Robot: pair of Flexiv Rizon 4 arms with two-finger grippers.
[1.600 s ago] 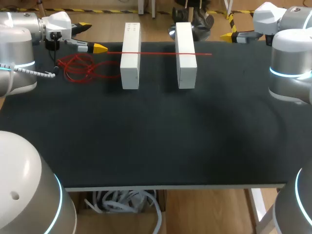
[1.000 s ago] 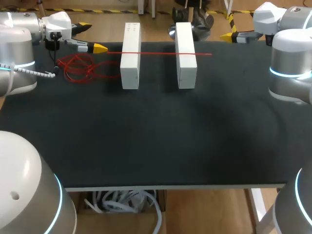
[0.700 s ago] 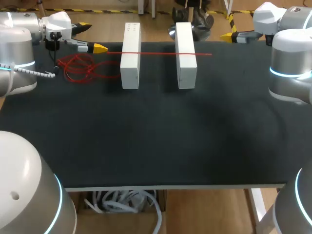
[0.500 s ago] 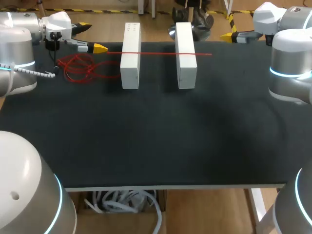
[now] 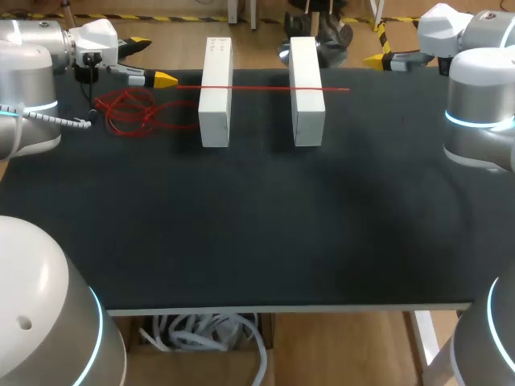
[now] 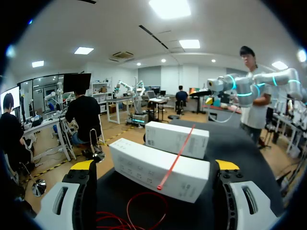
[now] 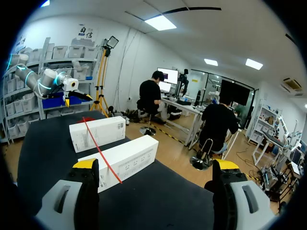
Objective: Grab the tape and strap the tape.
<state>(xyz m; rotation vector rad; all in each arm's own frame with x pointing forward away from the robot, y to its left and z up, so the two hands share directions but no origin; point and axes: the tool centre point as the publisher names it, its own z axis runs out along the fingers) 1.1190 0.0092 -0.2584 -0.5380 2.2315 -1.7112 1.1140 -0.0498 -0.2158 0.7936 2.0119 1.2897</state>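
Near the table's [image 5: 257, 241] far edge — tape [image 5: 262, 87] bridges blocks [image 5: 215, 112].

No legible text, number or sign on table things.
Left box [image 5: 215, 88]: faint grey marks on top face, far end; too small to read.
Same box from left wrist view [image 6: 158, 170]: rows of small grey marks on side face; unreadable.
Right box [image 7: 120, 160], right wrist view: faint marks on side face; unreadable.
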